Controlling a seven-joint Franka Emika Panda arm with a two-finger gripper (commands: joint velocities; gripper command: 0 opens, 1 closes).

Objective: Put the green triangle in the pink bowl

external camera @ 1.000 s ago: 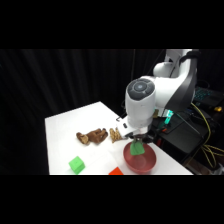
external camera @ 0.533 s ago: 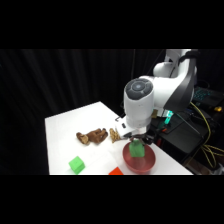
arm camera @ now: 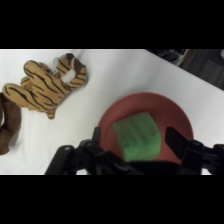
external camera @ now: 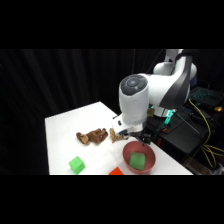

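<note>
The pale green triangle [external camera: 137, 160] lies inside the pink bowl [external camera: 149, 155], near the table's front right corner. In the wrist view the green triangle [arm camera: 137, 137] rests on the floor of the pink bowl [arm camera: 172, 107], filling much of its middle. My gripper [external camera: 134, 140] hangs just above the bowl. It is open: in the wrist view the gripper [arm camera: 135, 136] has one finger on each side of the block, with a gap between each finger and the block.
A striped tiger toy [arm camera: 47, 85] and a brown plush toy [external camera: 92, 136] lie left of the bowl. A bright green cube [external camera: 76, 165] and an orange-red block [external camera: 116, 171] sit near the front edge. Dark equipment with cables [external camera: 200, 130] stands beyond the table's right side.
The green triangle has gone from between my fingers down into the bowl. The fingers have opened and the gripper has lifted slightly.
</note>
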